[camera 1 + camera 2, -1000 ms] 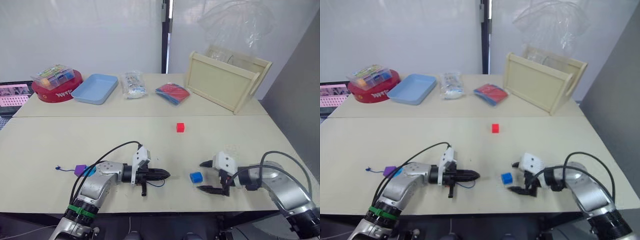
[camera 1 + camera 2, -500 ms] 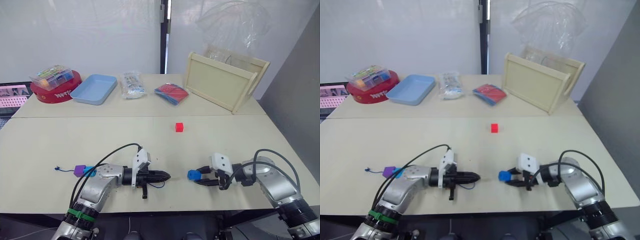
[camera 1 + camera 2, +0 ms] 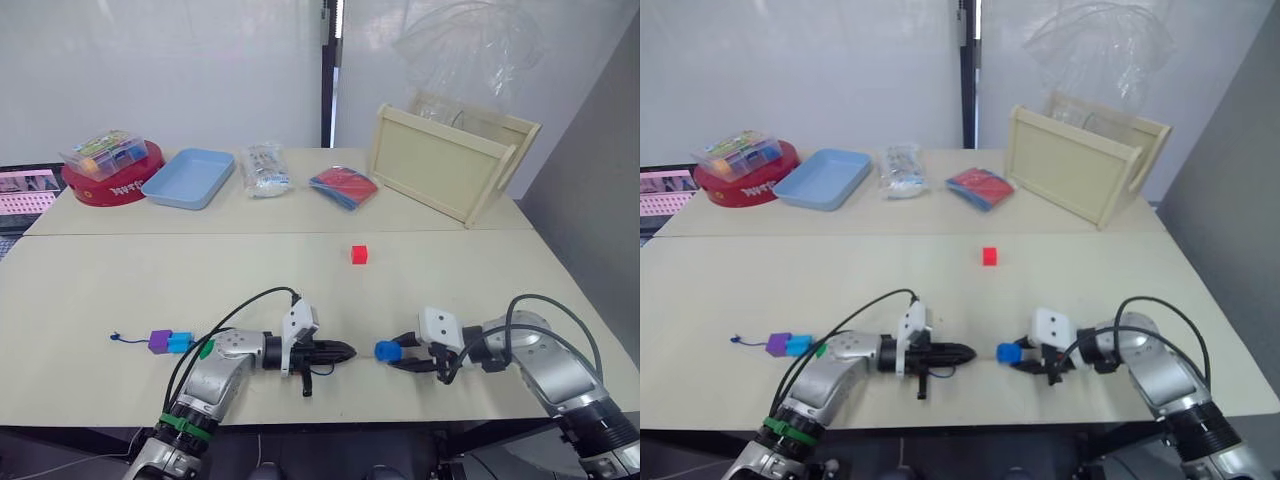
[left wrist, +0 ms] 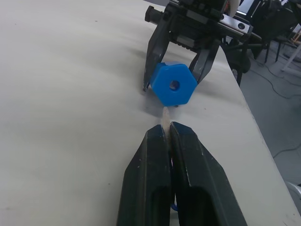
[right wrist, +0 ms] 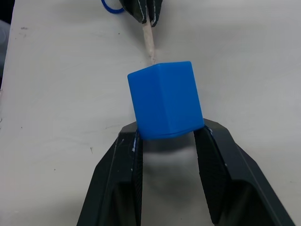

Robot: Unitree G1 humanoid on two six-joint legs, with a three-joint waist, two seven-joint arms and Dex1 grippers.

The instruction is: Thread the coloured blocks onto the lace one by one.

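My right gripper (image 3: pixel 398 352) is shut on a blue block (image 3: pixel 387 349), held just above the table with its hole (image 4: pixel 174 85) facing my left gripper (image 3: pixel 346 351). The left gripper is shut on the lace's stiff pale tip (image 4: pixel 165 115), which points at the blue block and ends just short of it. The tip (image 5: pixel 149 40) reaches the block's far side (image 5: pixel 165 99) in the right wrist view. Purple (image 3: pixel 158 341), cyan (image 3: pixel 180 342) and green (image 3: pixel 205 349) blocks sit on the lace near its knotted end (image 3: pixel 115 337). A red cube (image 3: pixel 359 254) lies alone mid-table.
Along the far edge stand a red tin (image 3: pixel 112 183) with a clear box of pieces, a blue tray (image 3: pixel 190 177), a plastic bag (image 3: pixel 266 169), a red-and-blue packet (image 3: pixel 344 187) and a wooden crate (image 3: pixel 450 160). The table's front edge is close beneath both grippers.
My right gripper has closed on the blue block and turned it toward the left gripper. My left gripper has moved right with the lace tip, uncovering the threaded blocks.
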